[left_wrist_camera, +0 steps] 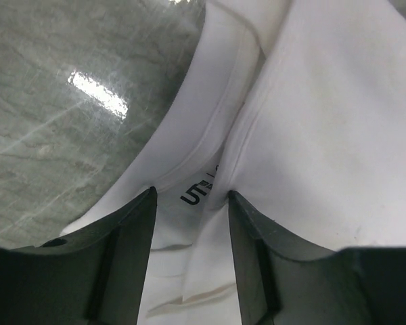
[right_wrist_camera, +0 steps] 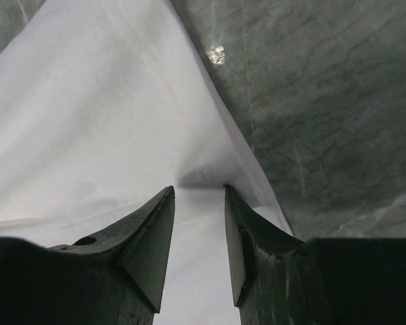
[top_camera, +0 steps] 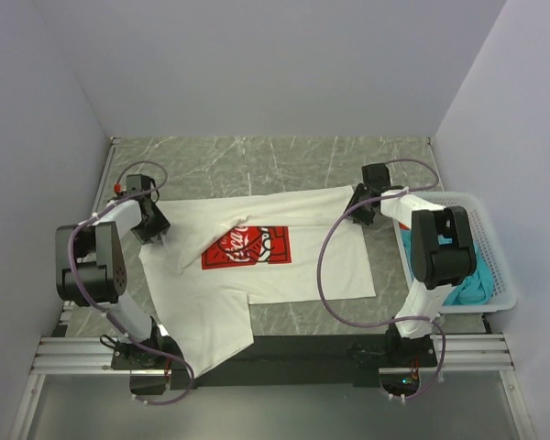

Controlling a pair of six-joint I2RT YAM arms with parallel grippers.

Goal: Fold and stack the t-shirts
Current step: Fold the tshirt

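Note:
The white t-shirt (top_camera: 293, 270) with the red Coca-Cola print (top_camera: 247, 247) lies spread on the grey marble table, its near left part reaching the dark front edge. My left gripper (top_camera: 156, 232) is down on the shirt's left side. In the left wrist view (left_wrist_camera: 191, 193) its jaws stand apart over folds of white cloth (left_wrist_camera: 311, 122) with a small black label. My right gripper (top_camera: 359, 209) is at the shirt's far right corner. In the right wrist view (right_wrist_camera: 199, 187) its jaws stand apart with a raised ridge of white cloth (right_wrist_camera: 88, 115) between the tips. The teal t-shirt (top_camera: 469, 286) lies in the basket. The red-orange shirt shows partly in the basket.
A white mesh basket (top_camera: 497, 266) stands at the table's right edge, beside the right arm. Grey walls close in the left, far and right sides. Bare marble (top_camera: 275, 165) lies beyond the shirt.

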